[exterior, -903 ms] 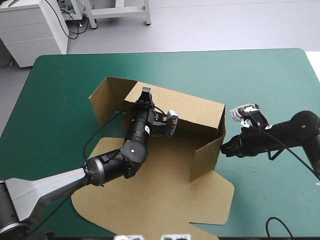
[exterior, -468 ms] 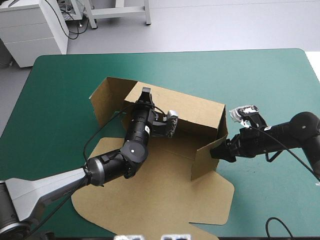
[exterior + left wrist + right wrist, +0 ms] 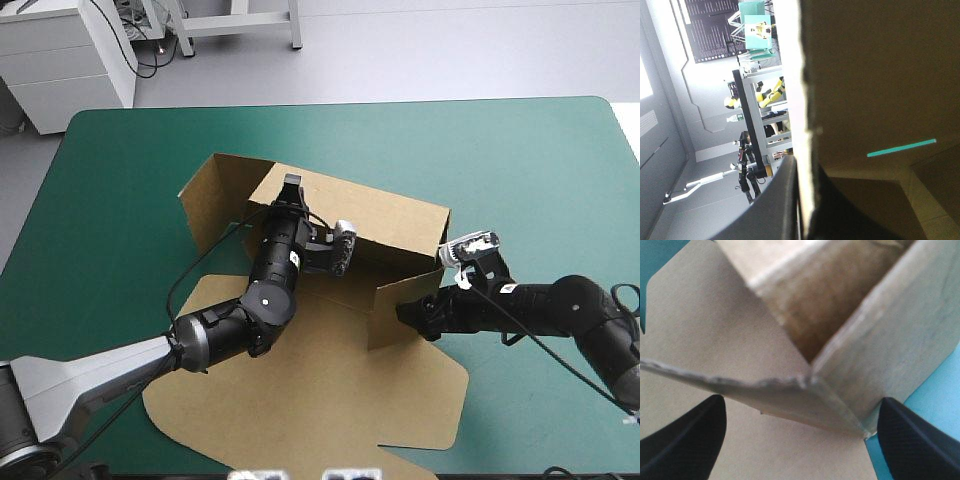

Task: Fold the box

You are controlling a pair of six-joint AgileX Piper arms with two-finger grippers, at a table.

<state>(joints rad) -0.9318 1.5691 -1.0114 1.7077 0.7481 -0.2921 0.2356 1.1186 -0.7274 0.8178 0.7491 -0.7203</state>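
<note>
The brown box [image 3: 385,218] stands half raised in the middle of the table, its back wall upright and its lid [image 3: 330,400] flat toward the near edge. My left gripper [image 3: 290,186] is shut on the top edge of the back wall near its left end. In the left wrist view the board [image 3: 875,75] runs between the pinched fingers [image 3: 775,210]. My right gripper [image 3: 412,312] is open at the box's right end, against the short side flap [image 3: 395,312], which is turned inward. In the right wrist view the flap's corner [image 3: 840,365] sits between the spread fingers [image 3: 685,440].
Another side flap [image 3: 205,195] stands angled at the box's left end. The teal-green cover [image 3: 530,160] lies bare to the right of and beyond the box. The table's near edge is close below the lid.
My right gripper has opened and moved left into the box's right end. The side flap there has swung inward with it. The left arm has not moved.
</note>
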